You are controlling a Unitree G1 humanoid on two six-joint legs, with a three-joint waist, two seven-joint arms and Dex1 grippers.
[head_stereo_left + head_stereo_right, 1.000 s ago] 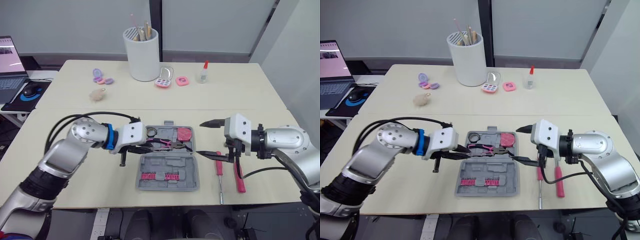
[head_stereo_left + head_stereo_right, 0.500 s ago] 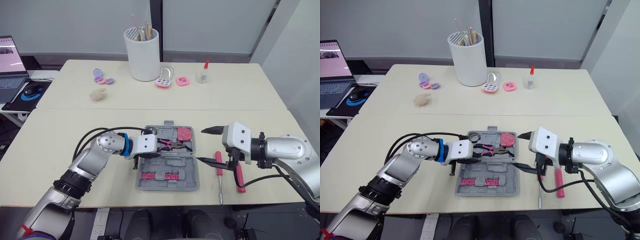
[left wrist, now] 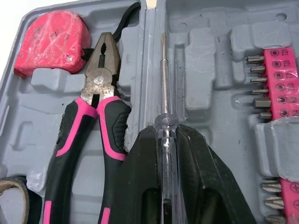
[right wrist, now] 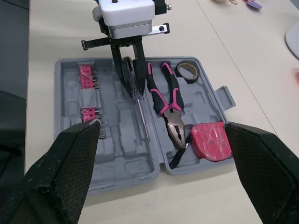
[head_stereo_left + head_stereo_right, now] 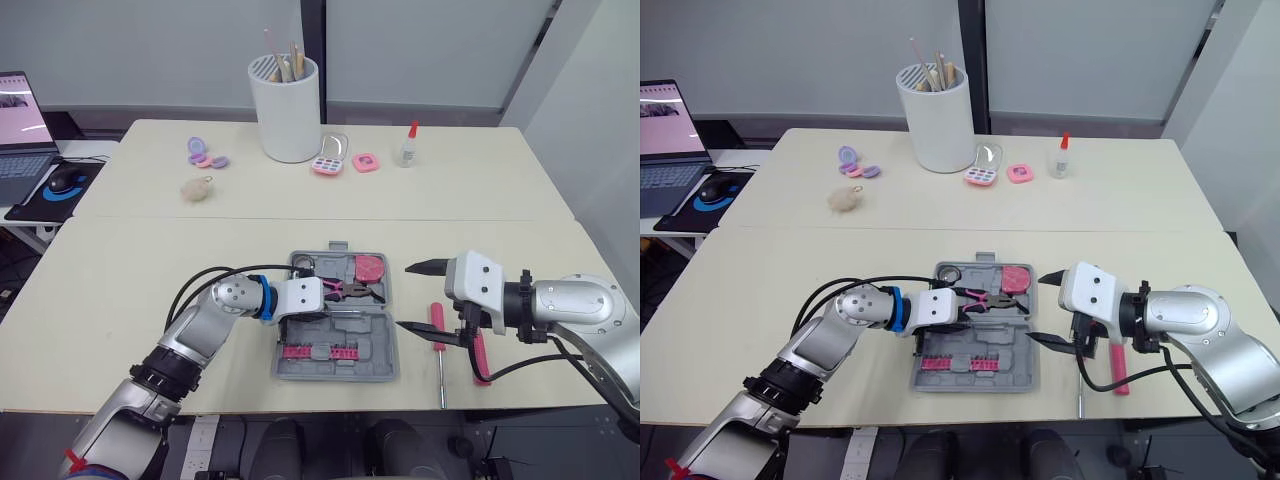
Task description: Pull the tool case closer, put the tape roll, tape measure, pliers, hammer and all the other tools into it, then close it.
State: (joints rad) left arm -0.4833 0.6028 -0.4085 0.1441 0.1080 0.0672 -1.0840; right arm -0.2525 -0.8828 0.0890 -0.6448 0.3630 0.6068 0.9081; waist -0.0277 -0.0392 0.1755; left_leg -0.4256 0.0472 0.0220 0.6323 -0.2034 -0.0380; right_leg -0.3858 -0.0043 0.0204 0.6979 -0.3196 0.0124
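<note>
The grey tool case [image 5: 336, 374] lies open in front of me. Its far half holds a tape roll [image 5: 303, 264], pink-handled pliers [image 3: 88, 126] and a red tape measure [image 3: 53, 39]. The near half holds pink bit strips [image 5: 320, 352]. My left gripper [image 3: 162, 133] hangs low over the case's middle, shut on a clear-handled screwdriver [image 4: 140, 105] whose shaft points along the hinge ridge. My right gripper [image 5: 405, 297] stands wide open just right of the case. Below it on the table lie a pink-handled screwdriver [image 5: 437, 330] and another pink-handled tool [image 5: 479, 358], its head hidden.
At the table's back stand a white cylinder of sticks [image 5: 287, 110], a glue bottle [image 5: 405, 148], pink compacts [image 5: 328, 160], purple items [image 5: 205, 155] and a fluffy ball [image 5: 195, 188]. A laptop [image 5: 20, 130] and mouse [image 5: 62, 183] sit on a side desk, left.
My left gripper has moved right from the case's left edge to over its middle, carrying the screwdriver. The right gripper has sunk slightly and stays open.
</note>
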